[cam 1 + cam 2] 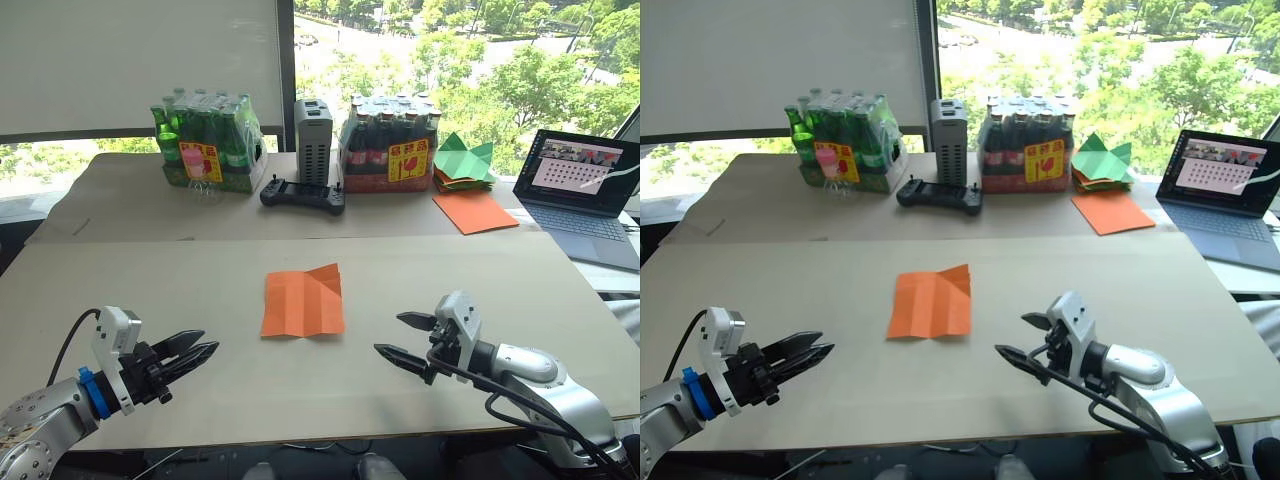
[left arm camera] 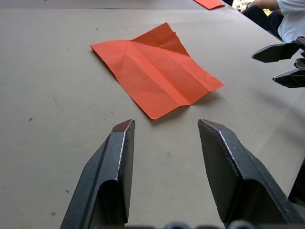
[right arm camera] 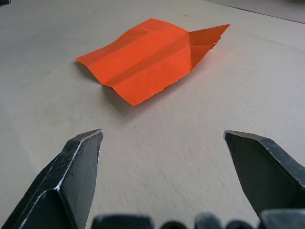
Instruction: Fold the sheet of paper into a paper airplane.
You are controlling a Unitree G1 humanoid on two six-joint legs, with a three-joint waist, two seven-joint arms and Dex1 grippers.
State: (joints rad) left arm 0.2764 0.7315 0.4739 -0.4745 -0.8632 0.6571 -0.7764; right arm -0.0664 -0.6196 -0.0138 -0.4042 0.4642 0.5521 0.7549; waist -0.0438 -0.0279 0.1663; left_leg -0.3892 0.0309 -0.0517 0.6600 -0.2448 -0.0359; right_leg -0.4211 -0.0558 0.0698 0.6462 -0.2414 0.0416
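Note:
The sheet of paper (image 1: 302,302) lies flat in the middle of the near table, bright orange, with lengthwise creases and its far right corner creased diagonally but opened out, sticking up. The wrist views show it as well (image 2: 157,71) (image 3: 147,56). My left gripper (image 1: 199,352) hovers open over the table to the paper's near left, with nothing between its fingers. My right gripper (image 1: 402,338) is open and empty too, to the paper's near right. Neither gripper touches the paper.
On the far table stand two shrink-wrapped bottle packs (image 1: 208,140) (image 1: 388,143), a grey upright device (image 1: 313,140), a black controller (image 1: 302,194), green paper shapes (image 1: 463,160) and a larger smooth orange sheet (image 1: 474,211). An open laptop (image 1: 585,190) sits at far right.

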